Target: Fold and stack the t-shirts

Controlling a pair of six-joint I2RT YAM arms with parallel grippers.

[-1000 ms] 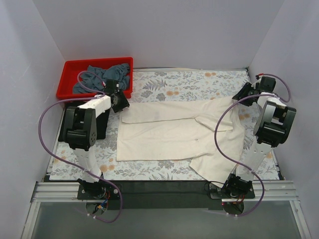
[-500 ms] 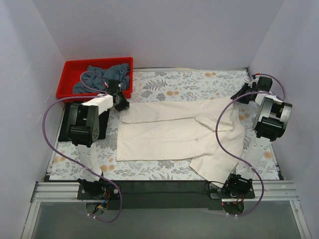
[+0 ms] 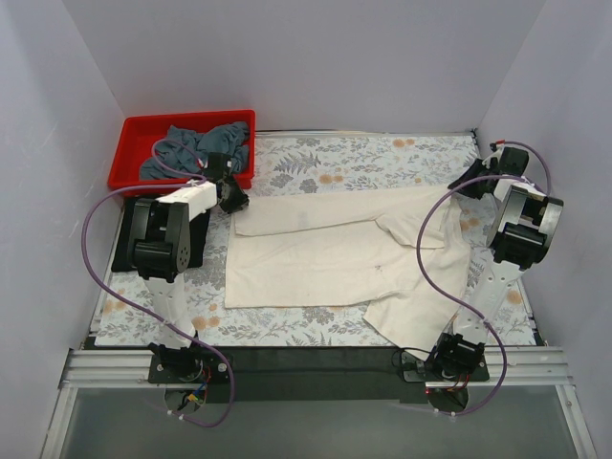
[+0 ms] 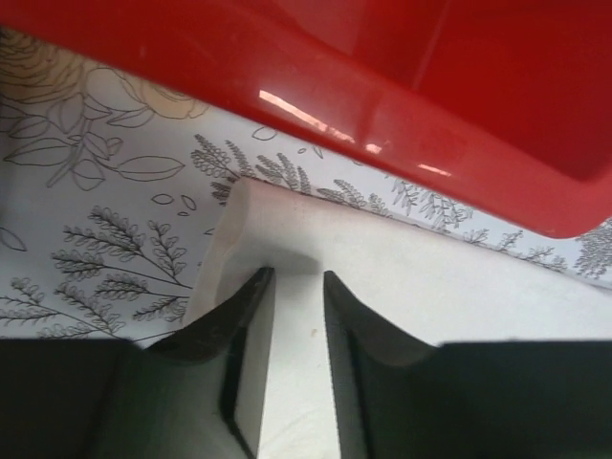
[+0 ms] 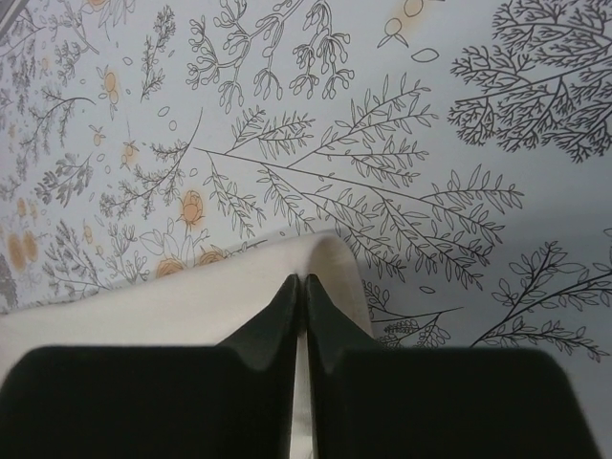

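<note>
One cream shirt (image 3: 316, 258) lies spread flat on the surface (image 3: 287, 327), its long axis running left to right. Nearest the arms, a sleeve (image 3: 411, 311) splays toward the near right edge. The shirt's straight hem edge faces left. Its cloth is soft, matte and plain, with shallow creases, and a folded flap lies across the right part.

Two claws are at its far corners, one each. The left claw (image 4: 298, 277) sits at the far left corner, its black fingers narrow with cream cloth between them and the corner's edge curling up beside one finger. The right claw (image 5: 298, 282) is at the far right corner, its fingers pressed almost together and pinching the rounded edge of the cloth.

A pale tablecloth (image 3: 354, 163), printed with grey leaf sprays and small orange blooms, covers the surface under the shirt.

Farthest back on the left stands one glossy red plastic bin (image 3: 124, 158), rectangular, just behind the left claw. One grey-blue shirt (image 3: 191, 148) lies crumpled in it.
</note>
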